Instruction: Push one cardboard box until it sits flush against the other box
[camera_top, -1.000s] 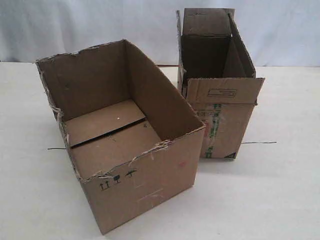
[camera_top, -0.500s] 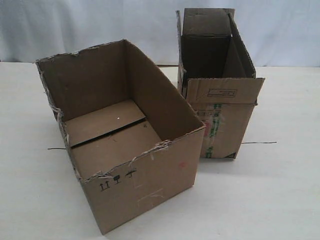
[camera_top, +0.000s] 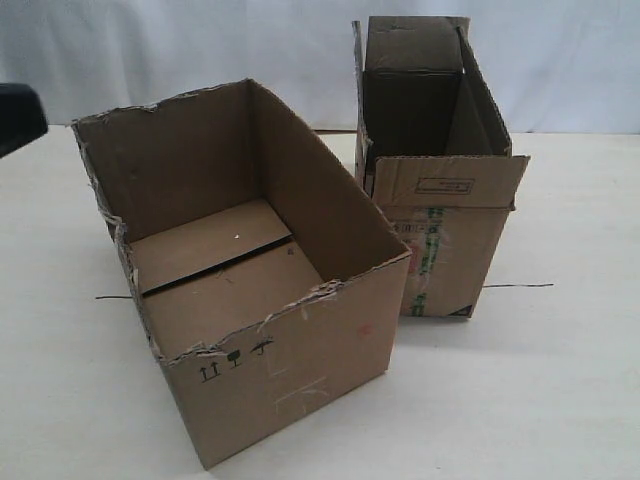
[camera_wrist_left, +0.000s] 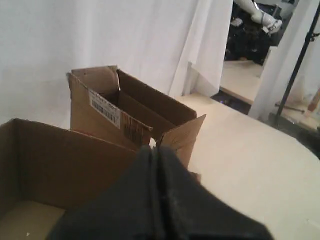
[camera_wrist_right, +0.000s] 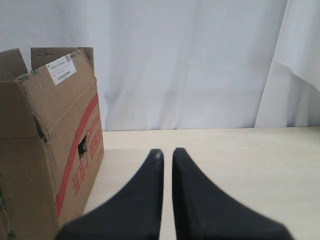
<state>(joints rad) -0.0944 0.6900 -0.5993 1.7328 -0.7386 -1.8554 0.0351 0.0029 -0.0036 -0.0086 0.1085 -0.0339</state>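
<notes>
The cardboard box, wide with ragged top edges and small black symbols, stands at the left, turned at an angle. The other box, narrower and taller with flaps and green tape, stands at the right. Their near corners come close; whether they touch I cannot tell. My left gripper shows as a dark shape at the left edge, apart from the wide box. In the left wrist view my left gripper is shut and empty, above the wide box's wall, with the other box beyond. My right gripper is shut and empty, beside the other box.
Both boxes stand on a pale table. A thin black line lies on it by the narrow box. A white curtain hangs behind. A black stand rises past the table's edge in the left wrist view.
A dark part of my left gripper has come into the exterior view at the left edge. Neither box has moved.
</notes>
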